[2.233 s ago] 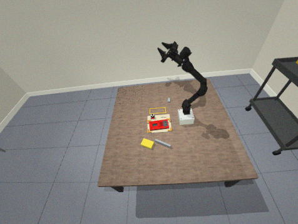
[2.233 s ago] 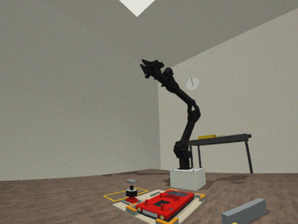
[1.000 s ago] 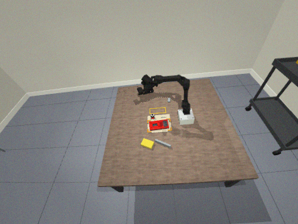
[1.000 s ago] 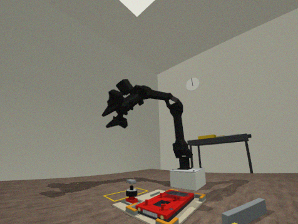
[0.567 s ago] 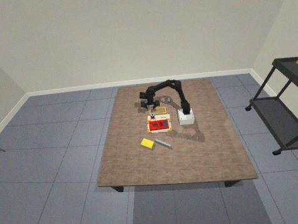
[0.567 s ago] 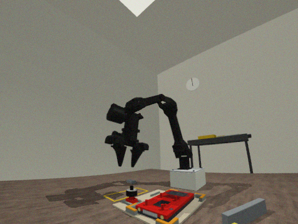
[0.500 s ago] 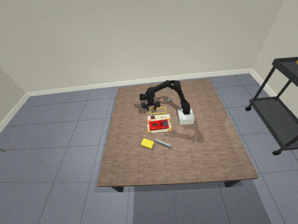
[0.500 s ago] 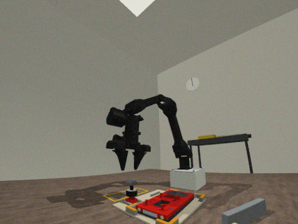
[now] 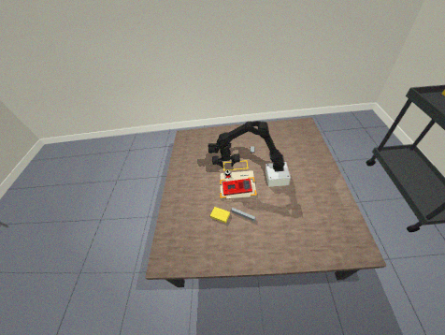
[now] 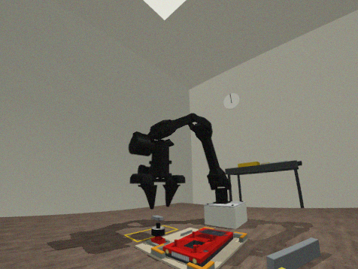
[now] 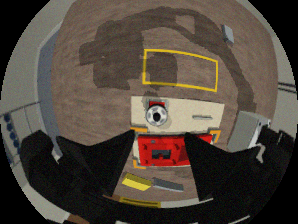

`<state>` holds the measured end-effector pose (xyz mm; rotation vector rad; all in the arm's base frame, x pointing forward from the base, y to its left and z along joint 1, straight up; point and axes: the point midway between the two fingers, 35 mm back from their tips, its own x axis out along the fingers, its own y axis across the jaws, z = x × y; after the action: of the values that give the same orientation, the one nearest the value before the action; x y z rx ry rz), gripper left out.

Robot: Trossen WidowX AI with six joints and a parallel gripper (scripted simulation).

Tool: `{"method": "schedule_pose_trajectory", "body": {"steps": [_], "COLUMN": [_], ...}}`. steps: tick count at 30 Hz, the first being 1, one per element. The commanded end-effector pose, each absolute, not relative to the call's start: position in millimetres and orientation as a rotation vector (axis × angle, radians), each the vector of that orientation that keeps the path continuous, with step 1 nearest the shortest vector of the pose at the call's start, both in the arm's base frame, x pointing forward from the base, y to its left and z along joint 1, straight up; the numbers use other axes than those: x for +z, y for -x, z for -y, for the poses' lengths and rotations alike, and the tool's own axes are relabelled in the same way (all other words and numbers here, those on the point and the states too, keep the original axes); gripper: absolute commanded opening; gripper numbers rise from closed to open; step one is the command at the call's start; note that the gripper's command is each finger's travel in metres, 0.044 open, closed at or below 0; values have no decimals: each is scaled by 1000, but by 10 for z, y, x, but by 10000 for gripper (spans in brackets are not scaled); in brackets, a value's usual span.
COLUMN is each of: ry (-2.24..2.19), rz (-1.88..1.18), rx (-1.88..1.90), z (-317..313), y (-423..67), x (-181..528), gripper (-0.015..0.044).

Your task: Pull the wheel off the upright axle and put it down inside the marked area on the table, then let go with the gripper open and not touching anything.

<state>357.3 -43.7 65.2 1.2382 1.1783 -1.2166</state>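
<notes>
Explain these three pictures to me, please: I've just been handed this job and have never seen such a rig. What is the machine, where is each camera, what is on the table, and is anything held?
The machine is one black jointed arm bolted to a white block on a wooden table. One picture looks down from high up, one looks from low at table level, and the round one comes from a camera on the arm's wrist, looking down past its fingers. The gripper hangs open above the table and holds nothing. Below it a small wheel sits on its upright axle, at the corner of a board carrying a red car body. Beside it a yellow outline marks the area for the wheel. Nearer the front lie a yellow block and a grey bar. A dark cart stands off to the side.
</notes>
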Motion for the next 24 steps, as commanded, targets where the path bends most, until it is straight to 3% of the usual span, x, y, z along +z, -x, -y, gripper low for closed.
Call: {"method": "schedule_pose_trajectory", "body": {"steps": [1, 18, 21, 24], "ry": [-1244, -1244, -1242, -1242], "rz": [-1163, -1163, -1179, -1179], "rx": [-1220, -1220, -1226, -1226], "z": [439, 469, 453, 453], "y": [-3608, -3629, -3618, -3618], "x": [685, -61, -27, -27], "gripper": [300, 300, 221, 201]}}
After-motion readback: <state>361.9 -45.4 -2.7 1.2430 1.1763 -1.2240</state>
